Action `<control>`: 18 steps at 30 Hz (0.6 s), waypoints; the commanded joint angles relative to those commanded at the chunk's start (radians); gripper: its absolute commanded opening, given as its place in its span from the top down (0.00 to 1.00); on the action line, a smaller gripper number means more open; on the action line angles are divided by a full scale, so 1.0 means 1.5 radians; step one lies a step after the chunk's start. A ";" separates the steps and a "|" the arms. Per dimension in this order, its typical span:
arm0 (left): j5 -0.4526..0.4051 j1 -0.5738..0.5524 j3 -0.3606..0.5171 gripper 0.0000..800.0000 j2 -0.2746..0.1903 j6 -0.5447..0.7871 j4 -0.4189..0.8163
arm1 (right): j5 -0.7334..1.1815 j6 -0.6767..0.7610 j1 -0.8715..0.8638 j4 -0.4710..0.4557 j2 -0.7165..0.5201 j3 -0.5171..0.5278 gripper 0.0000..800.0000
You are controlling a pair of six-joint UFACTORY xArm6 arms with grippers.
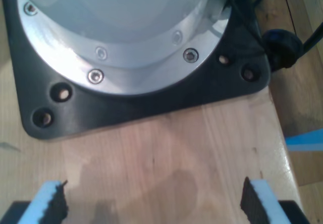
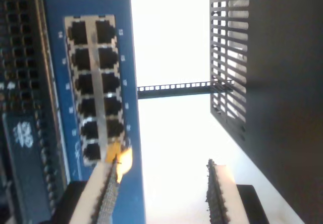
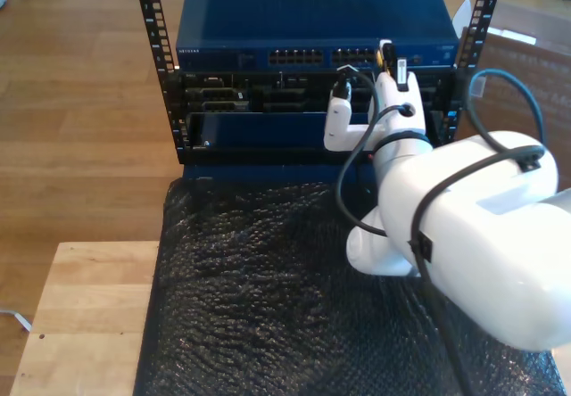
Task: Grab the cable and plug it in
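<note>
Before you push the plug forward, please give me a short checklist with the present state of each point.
1. Cable at my second gripper: ok, yellow tip against one pad.
2. Firm grip: cannot tell, jaws stand wide apart.
3. Plug facing the blue switch ports: ok, tip is close to the lowest ports.
4. Plug seated in a port: cannot tell, too blurred.
5. My first gripper: ok, open and holding nothing, above the wooden table beside an arm's black base plate.
</note>
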 joint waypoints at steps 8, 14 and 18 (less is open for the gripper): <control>0.000 0.000 0.000 0.00 0.000 0.000 0.000 | 0.166 0.000 -0.012 -0.004 -0.134 0.107 0.27; 0.000 0.000 0.000 0.00 0.000 0.000 0.000 | 0.264 -0.003 -0.060 -0.016 -0.239 0.165 0.26; 0.000 0.000 0.000 0.00 -0.001 0.000 0.000 | 0.342 -0.029 -0.103 -0.044 -0.314 0.204 0.26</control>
